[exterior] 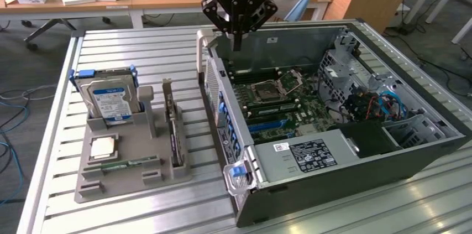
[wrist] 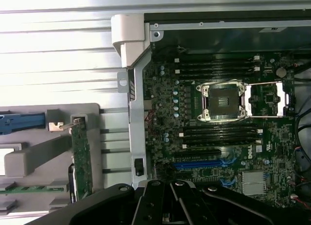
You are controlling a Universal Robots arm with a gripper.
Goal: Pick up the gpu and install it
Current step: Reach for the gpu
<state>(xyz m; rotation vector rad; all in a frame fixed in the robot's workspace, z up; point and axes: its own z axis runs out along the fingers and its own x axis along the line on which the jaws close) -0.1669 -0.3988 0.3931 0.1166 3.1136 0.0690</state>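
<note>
- The fingers (exterior: 237,39) are closed and empty. They hang over the rear wall of the computer case (exterior: 332,184), close above its rim.
- Risk: a sideways move at this height can strike that wall.
- The gpu (exterior: 174,131) stands on edge in the grey holder (exterior: 110,180), beside the case on the exterior view's left and toward the near edge of the surface (exterior: 147,51).
- Risk: closed fingers lowered onto the card press on its top edge instead of straddling it.
- Risk: the card is thin, so an off-centre grip probably lets it tilt or bind in the holder.
- Risk: the hard drive (exterior: 110,101) stands near it in the same holder and can be knocked.
- Risk: a tilted card is likely to miss the blue slot (exterior: 269,125) and scrape the motherboard (exterior: 284,93).
</note>
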